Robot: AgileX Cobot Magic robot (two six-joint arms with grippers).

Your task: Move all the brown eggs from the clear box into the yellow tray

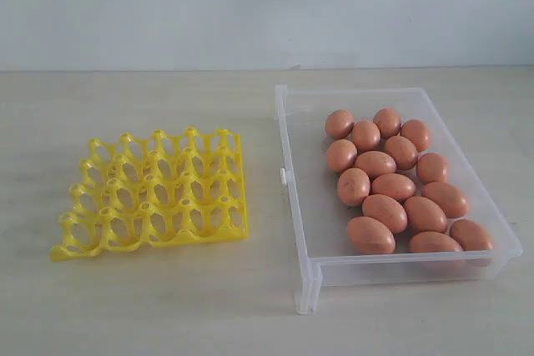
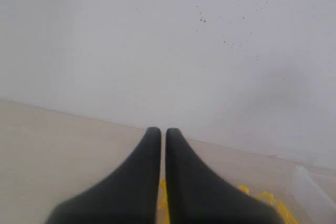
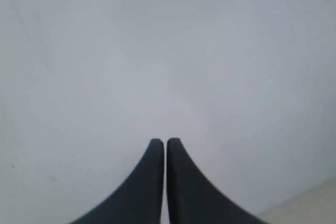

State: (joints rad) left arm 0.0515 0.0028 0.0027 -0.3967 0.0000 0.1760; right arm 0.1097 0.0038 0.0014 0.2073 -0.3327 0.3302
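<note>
Several brown eggs (image 1: 395, 186) lie packed together in the right half of the clear box (image 1: 296, 206), on the right of the exterior view. The yellow tray (image 1: 154, 193) stands left of the box, all its cups bare. Neither arm shows in the exterior view. In the left wrist view my left gripper (image 2: 163, 131) is shut with nothing between its black fingers; a strip of the yellow tray (image 2: 262, 199) and a corner of the clear box (image 2: 310, 187) show below it. My right gripper (image 3: 165, 141) is shut too, empty, facing the white wall.
A pale wooden table (image 1: 150, 306) carries the tray and the box. A white wall (image 1: 250, 6) runs along its far edge. A gap of bare table separates the tray from the box.
</note>
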